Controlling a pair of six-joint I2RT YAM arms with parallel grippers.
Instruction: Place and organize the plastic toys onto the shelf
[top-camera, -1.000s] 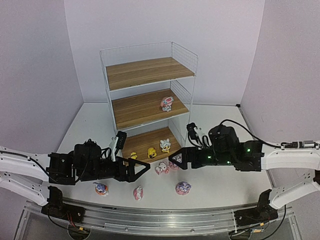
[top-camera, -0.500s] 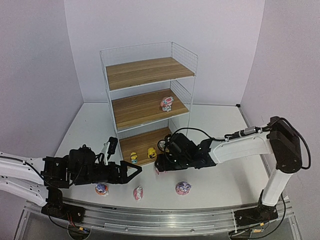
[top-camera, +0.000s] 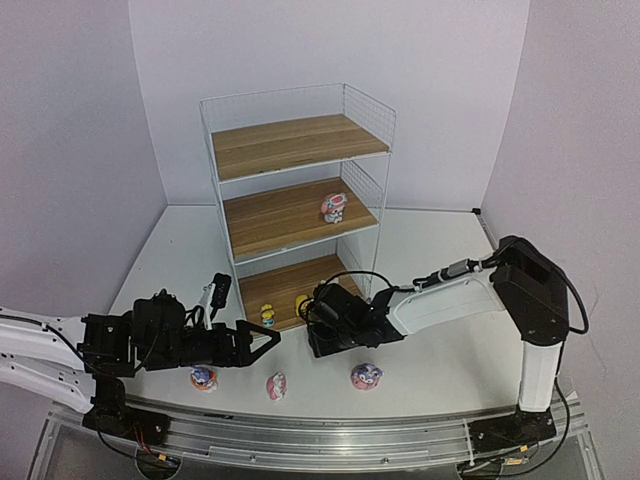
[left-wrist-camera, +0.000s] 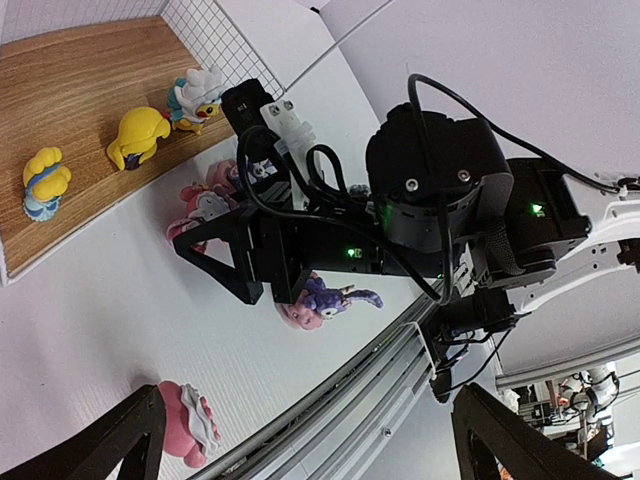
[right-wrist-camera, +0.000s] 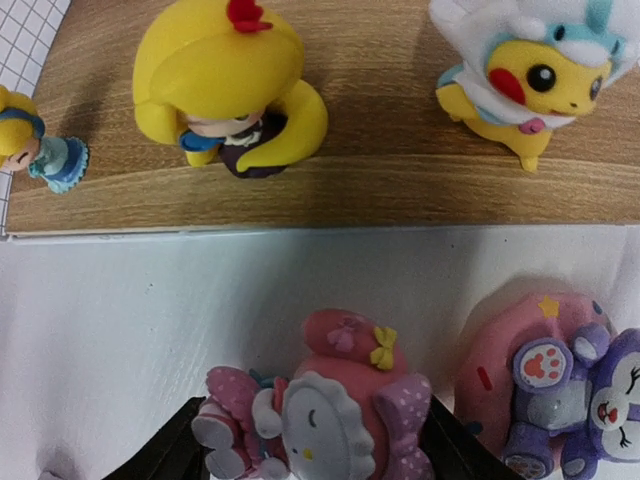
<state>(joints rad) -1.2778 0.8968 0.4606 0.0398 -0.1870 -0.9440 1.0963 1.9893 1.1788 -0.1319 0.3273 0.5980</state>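
Left pincer (top-camera: 262, 340) hovering low over the bench (top-camera: 440, 250), jaws standing wide apart, nothing between them. Along the bench's near edge, toys are sitting in a row: a purple bunny (top-camera: 203, 377), a pink figure (top-camera: 277, 385), then another bunny (top-camera: 366, 376) further right. Shelf (top-camera: 300, 170) standing at the back, with one pink-and-white figure (top-camera: 334, 207) sitting on its middle board and three small yellow ones (right-wrist-camera: 225, 90) lining the bottom board. Right pincer (right-wrist-camera: 312, 440) sitting low just before that board's front edge, its fingers (right-wrist-camera: 190, 445) flanking a pink hatted figure (right-wrist-camera: 320, 400) on the bench. Whether they are pressing it or only beside it, I cannot tell. A third bunny (right-wrist-camera: 550, 400) lying just right of it.
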